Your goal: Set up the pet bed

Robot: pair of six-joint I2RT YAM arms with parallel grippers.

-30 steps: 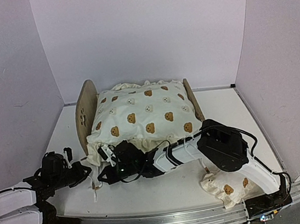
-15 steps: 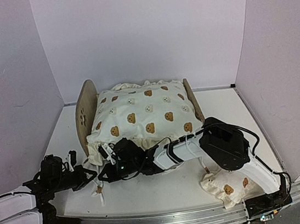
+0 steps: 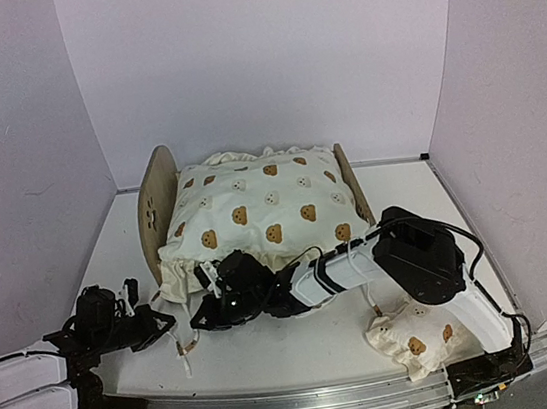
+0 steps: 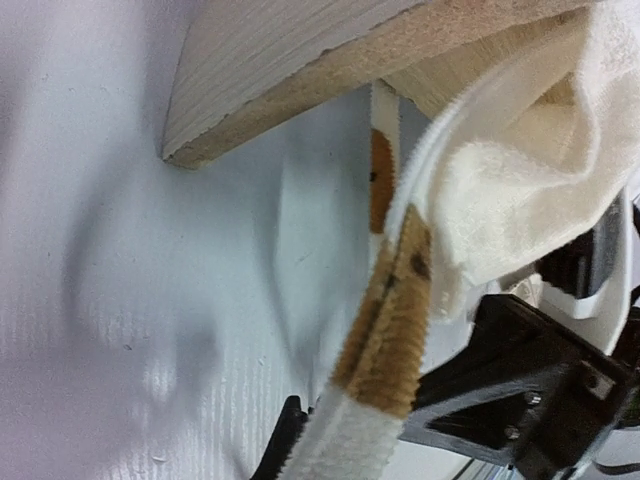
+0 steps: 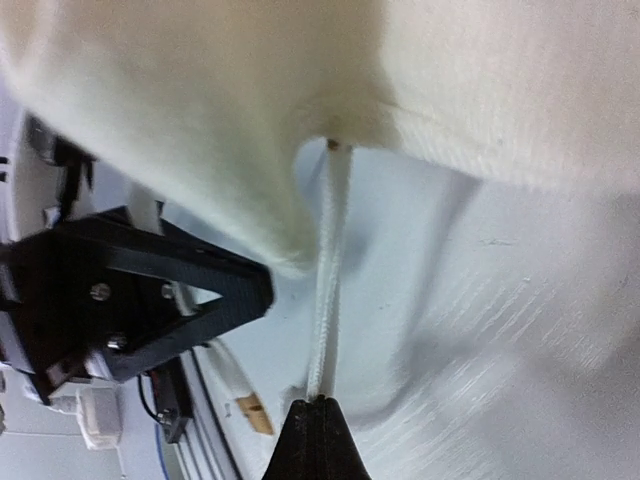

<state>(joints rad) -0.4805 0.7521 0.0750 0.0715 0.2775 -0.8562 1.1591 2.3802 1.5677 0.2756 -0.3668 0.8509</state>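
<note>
The pet bed stands mid-table, its rounded wooden headboard (image 3: 157,205) on the left and its low footboard (image 3: 351,186) on the right. The bear-print cushion (image 3: 264,211) lies on it and hides the base. Both grippers sit at the cushion's near left corner. My left gripper (image 3: 159,327) (image 4: 330,452) is shut on a wide cream and brown tie (image 4: 385,330) that runs up to the cushion under the headboard's edge (image 4: 300,70). My right gripper (image 3: 203,315) (image 5: 318,412) is shut on a thin white tie (image 5: 328,260), taut up to the cushion's hem (image 5: 330,100).
A small bear-print pillow (image 3: 413,343) lies at the near right by the right arm's base. A loose tie end (image 3: 184,349) trails on the table between the grippers. Purple walls enclose the table on three sides, and a metal rail (image 3: 310,401) runs along the near edge.
Both grippers have shifted a little to the right with their ties. The cushion's near left corner lies about as it did.
</note>
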